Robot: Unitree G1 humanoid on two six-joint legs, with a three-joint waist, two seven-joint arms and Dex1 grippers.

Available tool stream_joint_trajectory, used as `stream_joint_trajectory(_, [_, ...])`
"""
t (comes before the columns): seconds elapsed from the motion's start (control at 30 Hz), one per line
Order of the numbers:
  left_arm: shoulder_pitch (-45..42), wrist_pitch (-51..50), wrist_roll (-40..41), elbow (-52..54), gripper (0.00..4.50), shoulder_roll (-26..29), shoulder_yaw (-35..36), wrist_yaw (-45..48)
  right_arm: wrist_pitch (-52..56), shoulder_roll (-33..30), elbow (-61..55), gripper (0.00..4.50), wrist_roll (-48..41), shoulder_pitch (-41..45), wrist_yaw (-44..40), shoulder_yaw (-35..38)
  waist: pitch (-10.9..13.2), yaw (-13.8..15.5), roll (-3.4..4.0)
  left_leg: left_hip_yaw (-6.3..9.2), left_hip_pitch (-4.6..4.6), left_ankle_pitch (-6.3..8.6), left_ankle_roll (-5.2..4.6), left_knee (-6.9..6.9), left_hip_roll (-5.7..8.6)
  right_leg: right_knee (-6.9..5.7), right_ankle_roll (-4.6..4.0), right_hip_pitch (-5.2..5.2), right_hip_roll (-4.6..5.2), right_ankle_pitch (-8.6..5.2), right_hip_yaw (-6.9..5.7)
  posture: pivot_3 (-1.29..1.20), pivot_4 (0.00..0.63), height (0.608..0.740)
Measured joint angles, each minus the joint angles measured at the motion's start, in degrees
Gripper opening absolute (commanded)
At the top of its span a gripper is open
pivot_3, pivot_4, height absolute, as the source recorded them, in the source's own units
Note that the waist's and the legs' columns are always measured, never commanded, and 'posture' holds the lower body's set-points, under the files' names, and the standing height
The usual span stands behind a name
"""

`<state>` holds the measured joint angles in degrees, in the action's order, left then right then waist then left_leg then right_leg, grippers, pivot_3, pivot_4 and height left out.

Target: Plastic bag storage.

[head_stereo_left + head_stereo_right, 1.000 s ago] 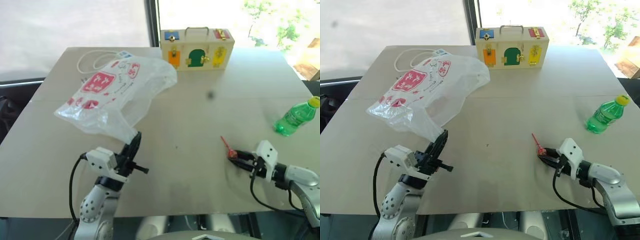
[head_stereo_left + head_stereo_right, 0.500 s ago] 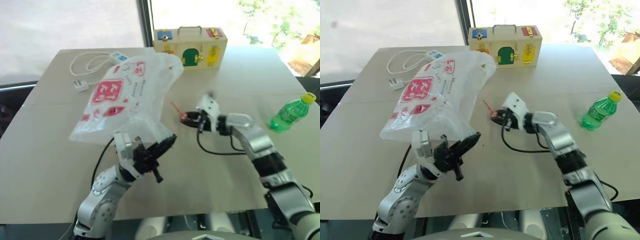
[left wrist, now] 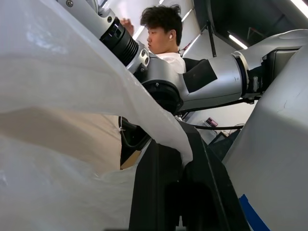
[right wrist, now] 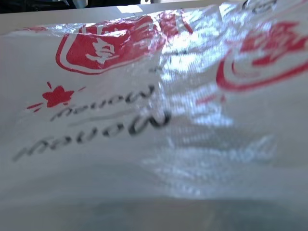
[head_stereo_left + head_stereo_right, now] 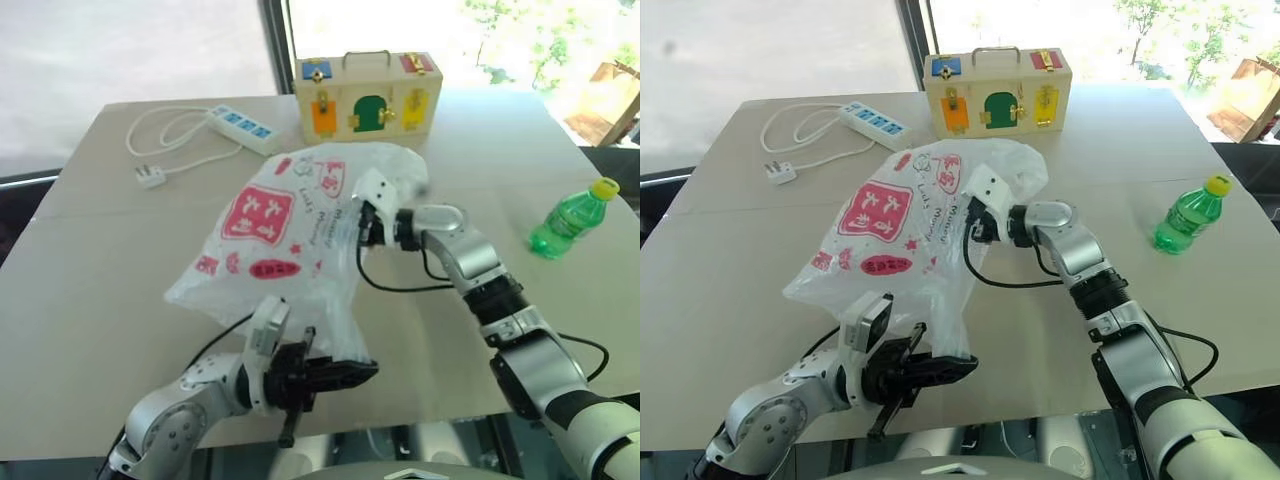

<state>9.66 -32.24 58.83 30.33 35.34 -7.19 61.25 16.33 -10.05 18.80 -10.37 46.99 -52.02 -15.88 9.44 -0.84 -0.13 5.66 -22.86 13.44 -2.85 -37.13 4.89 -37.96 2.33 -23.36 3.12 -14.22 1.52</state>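
Note:
The plastic bag, crinkly translucent white with red logos, is lifted over the middle of the table. Its lower end trails down to my left gripper near the table's front edge. That gripper points right and is shut on a strip of the bag's film, which is pinched between its black fingers. My right gripper reaches in from the right, pointing left, with its fingers hidden under the film at the bag's right side. The bag's printed film lies right in front of the right wrist camera.
A wooden box with coloured doors and latches stands at the table's far edge. A white power strip with a coiled cord and plug lies at the far left. A green bottle lies on the right. A person is behind the robot.
My right arm swung from the table's right side across to the bag's right side. My left gripper turned to point right and drew the bag toward the front and right, uncovering the power strip.

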Motion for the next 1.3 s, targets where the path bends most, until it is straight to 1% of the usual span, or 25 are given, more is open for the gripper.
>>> stream_joint_trajectory(0.07, [0.14, 0.0, 0.06, 0.08, 0.0, -0.24, 0.22, -0.14, 0.83, 0.3, -1.31, 4.35, -0.12, -0.1, 1.13, 0.72, 0.0, 0.02, 0.0, 0.0, 0.0, -0.02, 0.04, 0.02, -0.02, 0.0, -0.02, -0.01, -0.02, 0.01, 0.0, 0.0, 0.15, 0.74])
stream_joint_trajectory(0.1, [0.22, 0.0, 0.13, 0.12, 0.0, -0.73, 0.35, -0.3, 0.99, 0.29, -2.29, 4.47, -0.08, -0.64, 1.99, 1.03, 0.0, 0.05, 0.0, 0.0, 0.0, -0.02, 0.04, 0.03, -0.02, 0.0, -0.03, -0.01, -0.02, 0.02, 0.0, 0.0, 0.15, 0.74])
stream_joint_trajectory(0.17, [0.13, 0.01, 0.71, 0.14, 0.0, -1.82, 0.93, -1.23, 1.34, -0.2, -3.75, 4.47, 0.12, -2.55, 3.17, 1.36, 0.0, 0.16, 0.0, 0.0, 0.0, -0.02, 0.04, 0.03, -0.02, 0.02, -0.02, -0.01, -0.01, 0.02, 0.0, 0.0, 0.15, 0.74])
stream_joint_trajectory(0.23, [-0.18, 0.09, 1.16, 0.14, 0.0, -2.73, 2.42, -2.31, 2.83, -2.11, -5.62, 4.47, 0.08, -5.07, 3.11, 1.39, 0.0, 0.23, 0.01, 0.0, -0.01, -0.02, 0.03, 0.03, -0.02, 0.03, -0.02, -0.01, 0.0, 0.02, 0.0, 0.0, 0.15, 0.74])
stream_joint_trajectory(0.37, [-0.37, 0.11, 1.61, 0.15, 0.0, -3.76, 3.53, -3.56, 5.55, -5.62, -9.02, 4.47, -1.23, -7.37, 2.22, 3.18, 0.02, 0.07, 0.04, -0.05, -0.02, -0.02, 0.03, 0.05, -0.03, 0.01, -0.02, -0.07, -0.01, 0.02, 0.08, 0.0, 0.15, 0.74])
stream_joint_trajectory(0.4, [-0.41, 0.03, 1.65, 0.17, 0.0, -4.13, 3.59, -3.92, 7.4, -8.95, -12.96, 4.47, -2.57, -9.1, 0.21, 3.49, 0.04, 0.14, 0.06, -0.04, -0.04, -0.02, 0.03, 0.08, -0.04, 0.03, -0.02, -0.07, -0.02, 0.02, 0.07, 0.0, 0.15, 0.74])
stream_joint_trajectory(0.43, [-0.24, 0.15, 1.8, 0.49, 0.0, -4.56, 4.17, -4.24, 9.39, -13.98, -17.92, 4.47, -4.37, -12.06, -3.03, 3.53, 0.04, 0.53, 0.06, 0.02, -0.1, -0.02, 0.02, 0.07, -0.04, 0.11, -0.02, -0.06, 0.01, 0.01, -0.02, 0.0, 0.15, 0.74])
stream_joint_trajectory(0.5, [1.4, 0.23, 2.04, 0.57, 0.0, -5.07, 5.2, -5.4, 12.46, -22.74, -24.08, 4.47, -6.52, -17.47, -8.15, 4.52, 0.07, 1.32, 0.12, 0.02, -0.22, 0.04, -0.07, 0.06, -0.03, 0.3, -0.01, -0.06, 0.05, 0.02, -0.04, 0.0, 0.15, 0.74])
stream_joint_trajectory(0.53, [2.43, 0.36, 2.56, 0.57, 0.0, -6.3, 6.48, -6.73, 15.37, -28.09, -28.05, 4.47, -8.24, -20.22, -10.47, 5.95, 0.11, 1.43, 0.18, -0.07, -0.37, 0.06, -0.11, 0.02, -0.03, 0.29, 0.0, -0.18, 0.06, 0.02, 0.06, 0.0, 0.15, 0.74])
stream_joint_trajectory(0.63, [3.1, 0.71, 3.74, 0.72, 0.0, -7.86, 7.96, -8.72, 18.9, -31.15, -32.85, 4.47, -11.43, -19.37, -9.62, 11.46, 0.18, 0.33, 0.25, -0.17, -0.49, 0.05, -0.1, -0.05, -0.12, 0.17, 0.01, -0.37, 0.02, 0.03, 0.15, 0.0, 0.15, 0.74])
stream_joint_trajectory(0.67, [3.71, 1.13, 4.32, 0.89, 0.0, -9.09, 8.67, -9.95, 19.94, -32.81, -33.65, 4.47, -12.79, -16.44, -7.35, 16.17, 0.22, 0.14, 0.31, -0.2, -0.48, 0.05, -0.1, -0.06, -0.12, 0.15, 0.01, -0.37, 0.01, 0.02, 0.2, 0.0, 0.15, 0.74])
stream_joint_trajectory(0.7, [4.07, 1.35, 4.37, 1.15, 0.0, -9.41, 8.95, -10.41, 20.03, -33.96, -33.49, 4.47, -12.89, -14.51, -6.07, 19.07, 0.23, 0.15, 0.32, -0.19, -0.49, 0.05, -0.1, -0.06, -0.12, 0.16, 0.01, -0.36, 0.01, 0.02, 0.16, 0.0, 0.15, 0.74])
stream_joint_trajectory(0.73, [4.91, 1.48, 4.36, 1.52, 0.0, -10.01, 8.95, -11.19, 19.61, -36.56, -32.52, 4.47, -12.72, -11.5, -3.79, 23.88, 0.22, 0.4, 0.3, -0.18, -0.48, 0.05, -0.09, -0.07, -0.15, 0.18, 0.0, -0.31, 0.02, 0.01, 0.05, 0.0, 0.15, 0.74])
stream_joint_trajectory(0.83, [5.05, 1.72, 4.28, 1.78, 0.0, -11.33, 8.85, -12.37, 17.49, -39.65, -28.41, 4.47, -11.23, -9.77, -0.53, 29.34, 0.09, 1.31, 0.07, -0.16, -0.49, 0.04, -0.08, -0.11, -0.2, 0.28, -0.01, -0.19, 0.04, 0.01, -0.09, 0.0, 0.15, 0.74])
stream_joint_trajectory(0.87, [4.74, 1.74, 4.23, 1.79, 0.0, -11.98, 8.76, -12.89, 15.71, -41.26, -25.1, 4.47, -9.95, -10.4, 0.52, 30.57, 0.09, 1.71, 0.06, -0.18, -0.54, 0.04, -0.08, -0.18, -0.2, 0.31, -0.01, -0.17, 0.06, 0.01, -0.09, 0.0, 0.15, 0.74])
stream_joint_trajectory(0.9, [4.53, 1.79, 4.2, 1.84, 0.0, -12.29, 8.63, -13.11, 14.56, -42.65, -21.43, 4.47, -8.66, -11.8, 1.26, 31.56, 0.09, 1.92, 0.06, -0.21, -0.67, 0.04, -0.1, -0.22, -0.19, 0.4, 0.0, -0.21, 0.11, 0.02, -0.12, 0.0, 0.15, 0.74])
stream_joint_trajectory(1.0, [4.23, 1.8, 3.91, 1.85, 0.0, -12.37, 8.5, -13.58, 14.34, -43.34, -17.09, 4.47, -7.9, -13.75, 1.71, 32.59, 0.1, 1.77, 0.1, -0.4, -0.83, 0.03, -0.11, -0.26, -0.18, 0.38, 0.02, -0.43, 0.11, 0.04, 0.06, 0.0, 0.15, 0.74])
stream_joint_trajectory(1.17, [3.7, 1.81, 2.69, 1.84, 0.0, -11.84, 8.32, -13.27, 19.06, -45.0, -6.95, 4.47, -5.98, -16.85, 7.98, 34.77, 0.11, 1.68, 0.14, -0.41, -0.81, 0.04, -0.13, -0.21, -0.2, 0.31, 0.01, -0.45, 0.1, 0.03, 0.05, 0.0, 0.15, 0.74])
stream_joint_trajectory(1.3, [3.56, 1.8, 1.94, 1.84, 0.0, -11.8, 8.28, -12.76, 22.81, -44.86, -4.97, 4.47, -6.42, -17.95, 10.42, 35.13, 0.08, 1.56, 0.26, -0.51, -0.76, 0.05, -0.16, -0.22, -0.22, 0.25, 0.01, -0.44, 0.08, 0.03, 0.12, 0.0, 0.15, 0.74])
